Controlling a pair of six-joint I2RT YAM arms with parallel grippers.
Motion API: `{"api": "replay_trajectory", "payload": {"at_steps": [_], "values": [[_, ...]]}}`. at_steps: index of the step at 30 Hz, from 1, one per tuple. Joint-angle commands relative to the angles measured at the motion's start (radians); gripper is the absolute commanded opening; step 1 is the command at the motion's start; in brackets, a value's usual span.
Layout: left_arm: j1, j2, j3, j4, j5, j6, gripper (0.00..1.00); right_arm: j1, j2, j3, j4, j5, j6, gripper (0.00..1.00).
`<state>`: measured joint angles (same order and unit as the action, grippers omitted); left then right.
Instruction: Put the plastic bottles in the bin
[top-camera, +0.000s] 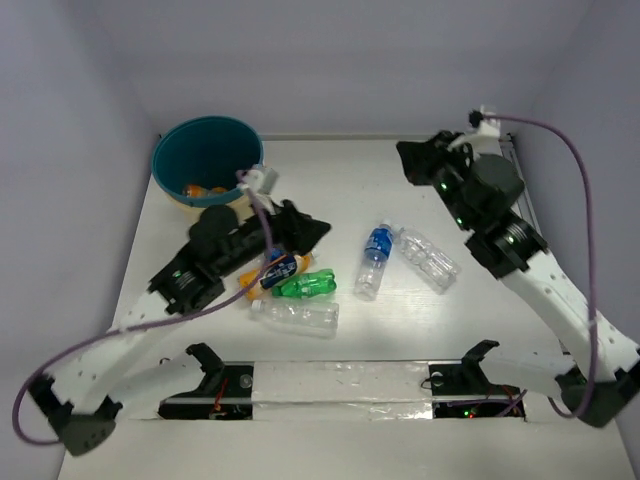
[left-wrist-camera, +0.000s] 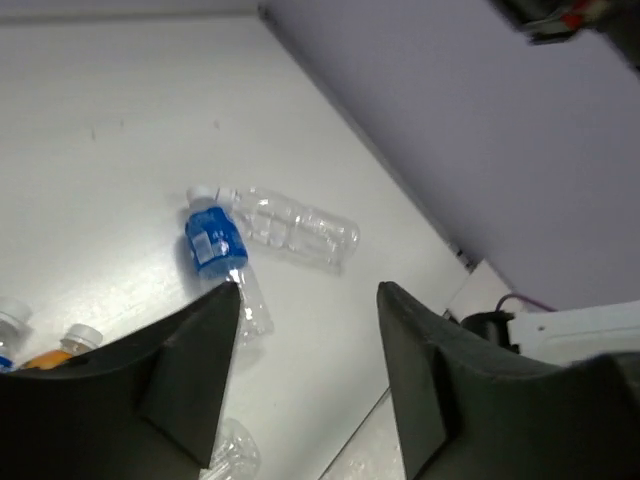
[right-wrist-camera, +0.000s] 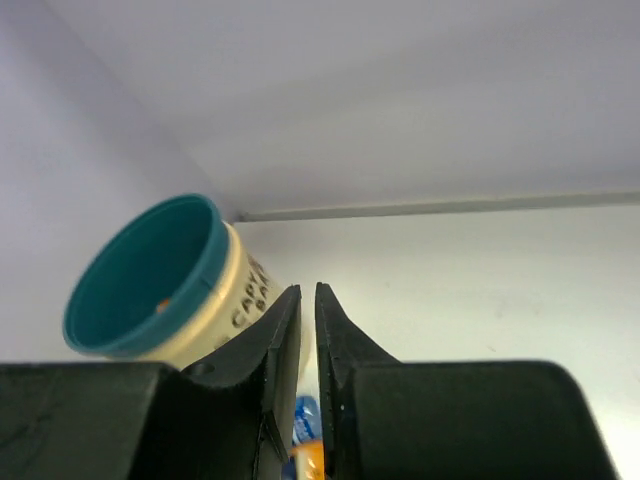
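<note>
At the ten o'clock corner of the white worktop (top-camera: 350, 180) we saw the round teal bin with a cream outer wall (top-camera: 210, 150), an orange plastic bottle (top-camera: 192, 188) lying inside it. Toward four o'clock from the bin, the left jaws hung spread and empty at the twelve o'clock side of a cluster: an orange bottle with a blue label (top-camera: 280, 268), a green bottle (top-camera: 305, 285) and a clear crinkled bottle (top-camera: 297, 315). At three o'clock of these lay a blue-labelled clear bottle (top-camera: 374, 260), just beside another clear crinkled bottle (top-camera: 428, 258). At the worktop's one o'clock, the right jaws were pressed together on nothing.
</note>
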<state>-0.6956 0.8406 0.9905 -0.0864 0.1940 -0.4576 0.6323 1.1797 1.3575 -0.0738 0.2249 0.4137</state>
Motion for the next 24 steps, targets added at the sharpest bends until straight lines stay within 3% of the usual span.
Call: {"api": "replay_trajectory", "payload": {"at_steps": [1, 4, 8, 11, 14, 15, 18, 24], "values": [[-0.146, 0.182, 0.031, 0.059, -0.261, 0.042, 0.55, -0.009, -0.133, -0.209, -0.107, 0.049, 0.022, 0.17], [-0.156, 0.347, 0.048, 0.071, -0.298, 0.062, 0.69, -0.049, -0.262, -0.280, -0.254, 0.149, 0.091, 0.17], [-0.165, 0.549, 0.103, 0.079, -0.309, 0.095, 0.87, -0.100, -0.348, -0.360, -0.369, 0.166, 0.119, 0.22], [-0.174, 0.688, 0.169, 0.063, -0.318, 0.123, 0.90, -0.111, -0.348, -0.368, -0.414, 0.185, 0.123, 0.34], [-0.174, 0.790, 0.221, 0.062, -0.306, 0.138, 0.92, -0.129, -0.333, -0.383, -0.445, 0.199, 0.128, 0.57], [-0.183, 0.808, 0.243, 0.060, -0.300, 0.143, 0.93, -0.146, -0.330, -0.396, -0.449, 0.195, 0.128, 0.71], [-0.183, 0.874, 0.278, 0.063, -0.285, 0.152, 0.94, -0.180, -0.319, -0.420, -0.445, 0.174, 0.120, 0.88], [-0.183, 1.011, 0.387, 0.059, -0.240, 0.165, 0.95, -0.221, -0.244, -0.455, -0.455, 0.183, 0.089, 0.92]]}}
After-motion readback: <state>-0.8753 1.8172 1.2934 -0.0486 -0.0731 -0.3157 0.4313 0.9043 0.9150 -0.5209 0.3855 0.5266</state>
